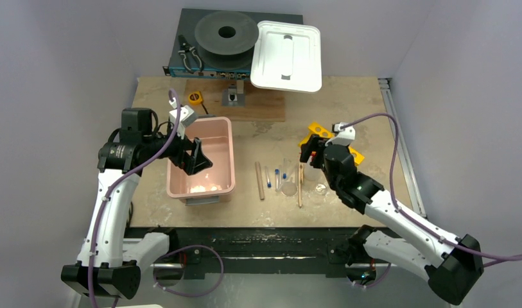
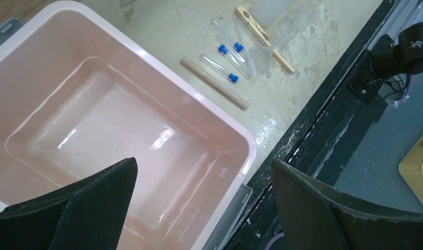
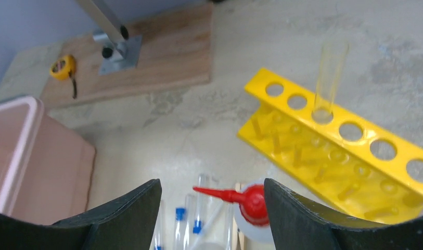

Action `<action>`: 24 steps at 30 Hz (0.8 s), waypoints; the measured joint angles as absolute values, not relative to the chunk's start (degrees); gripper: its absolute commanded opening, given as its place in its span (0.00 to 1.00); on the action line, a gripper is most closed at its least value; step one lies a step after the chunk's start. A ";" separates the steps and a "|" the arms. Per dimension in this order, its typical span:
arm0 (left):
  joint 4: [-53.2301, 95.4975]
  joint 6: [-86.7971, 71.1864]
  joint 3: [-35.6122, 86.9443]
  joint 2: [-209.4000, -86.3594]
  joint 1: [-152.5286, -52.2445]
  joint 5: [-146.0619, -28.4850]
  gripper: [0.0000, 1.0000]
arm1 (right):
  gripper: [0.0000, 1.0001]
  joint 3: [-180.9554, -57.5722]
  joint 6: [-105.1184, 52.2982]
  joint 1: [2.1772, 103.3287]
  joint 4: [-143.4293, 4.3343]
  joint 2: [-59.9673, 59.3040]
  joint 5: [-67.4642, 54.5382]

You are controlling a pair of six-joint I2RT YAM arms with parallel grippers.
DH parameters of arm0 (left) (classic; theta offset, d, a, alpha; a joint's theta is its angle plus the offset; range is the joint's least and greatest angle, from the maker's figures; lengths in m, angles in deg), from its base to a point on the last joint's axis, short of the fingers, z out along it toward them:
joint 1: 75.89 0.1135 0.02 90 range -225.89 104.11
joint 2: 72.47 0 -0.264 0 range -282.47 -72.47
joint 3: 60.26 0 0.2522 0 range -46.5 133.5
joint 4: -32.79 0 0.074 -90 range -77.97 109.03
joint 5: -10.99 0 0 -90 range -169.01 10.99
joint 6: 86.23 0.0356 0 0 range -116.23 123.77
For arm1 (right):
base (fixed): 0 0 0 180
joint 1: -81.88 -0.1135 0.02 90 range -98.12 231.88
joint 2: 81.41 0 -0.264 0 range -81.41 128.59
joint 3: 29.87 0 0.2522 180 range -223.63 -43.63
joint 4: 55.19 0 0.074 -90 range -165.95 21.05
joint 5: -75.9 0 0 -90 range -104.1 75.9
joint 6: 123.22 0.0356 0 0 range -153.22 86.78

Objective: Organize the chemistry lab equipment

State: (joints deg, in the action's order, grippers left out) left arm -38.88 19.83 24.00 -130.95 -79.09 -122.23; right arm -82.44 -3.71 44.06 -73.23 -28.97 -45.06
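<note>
My right gripper (image 3: 212,183) (image 1: 307,149) is open over the white squeeze bottle (image 3: 253,211), whose red cap sits just inside the right finger and whose spout points left. The yellow holed rack (image 3: 349,151) (image 1: 319,131) lies just beyond it, with one clear tube (image 3: 329,73) standing in a hole. Blue-capped tubes (image 1: 277,174) (image 2: 222,62), two wooden sticks (image 1: 259,180) (image 1: 300,185), a clear round dish (image 1: 288,188) and a tiny glass (image 1: 320,188) lie on the table. My left gripper (image 1: 197,157) (image 2: 204,164) hangs open and empty over the pink bin (image 1: 225,154) (image 2: 219,125).
A wooden board with a metal stand (image 1: 242,102) and a yellow tape measure (image 1: 194,98) lie at the back. Behind the table are a black disc (image 1: 226,32), black pliers (image 1: 189,56) and a white lid (image 1: 287,54). A metal rail (image 1: 399,147) lines the right edge.
</note>
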 measured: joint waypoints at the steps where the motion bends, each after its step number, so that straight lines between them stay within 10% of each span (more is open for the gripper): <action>1: -38.90 19.83 23.97 -130.97 -79.09 -122.23 1.00 | 0.71 -81.74 -3.05 42.90 -74.25 -29.03 -44.93; 24: -38.88 19.76 23.97 -130.97 -79.09 -122.23 1.00 | 0.40 -79.51 -3.05 42.48 -77.92 -22.15 -50.14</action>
